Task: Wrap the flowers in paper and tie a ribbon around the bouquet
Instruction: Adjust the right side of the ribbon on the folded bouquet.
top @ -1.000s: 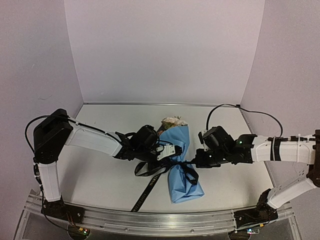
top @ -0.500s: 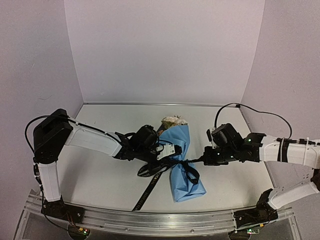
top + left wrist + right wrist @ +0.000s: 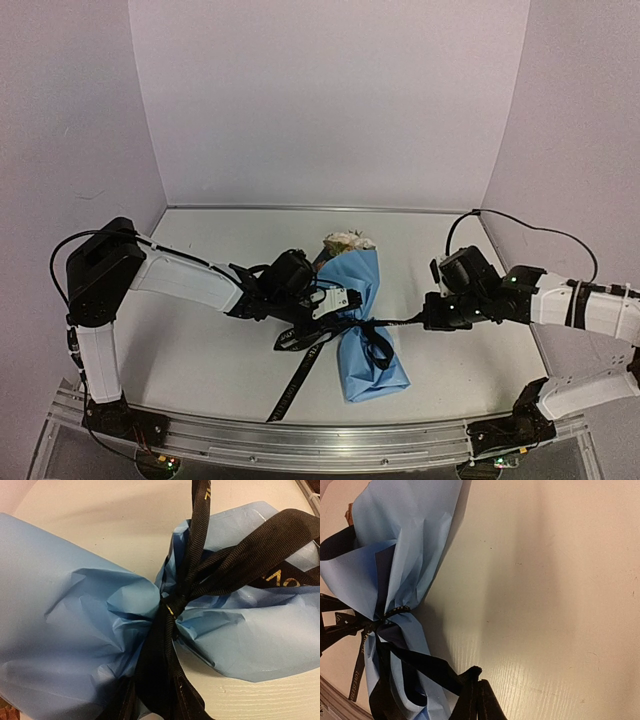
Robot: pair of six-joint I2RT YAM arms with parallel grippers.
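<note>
The bouquet (image 3: 368, 335) was found lying on the table (image 3: 200, 340), about midway between the two arms, with its wide end turned toward the back wall. The paper (image 3: 358, 280) served as the only holder in view: a light blue cone, pinched in at a waist, with the flowers (image 3: 347, 241) held inside it. Only a small cluster of cream blooms was seen at the open mouth. In the right wrist view a strip of the dark navy face (image 3: 382, 575) was exposed along a fold.

The ribbon (image 3: 295, 380) was seen wound and knotted around the pinched waist, with loops spread over the blue paper and one long tail laid toward the near edge of the table. One strand was drawn out straight to the right gripper (image 3: 428, 322), whose jaws were pressed together on the ribbon's end.

The left gripper (image 3: 330, 305) was placed against the left side of the cone, just above a loop of ribbon. Its fingers were shown by its own camera only at the bottom edge of the view, and from above they were lost against the black ribbon, so whether anything was held there could not be told. The stems and leaves were wholly covered by the paper.
</note>
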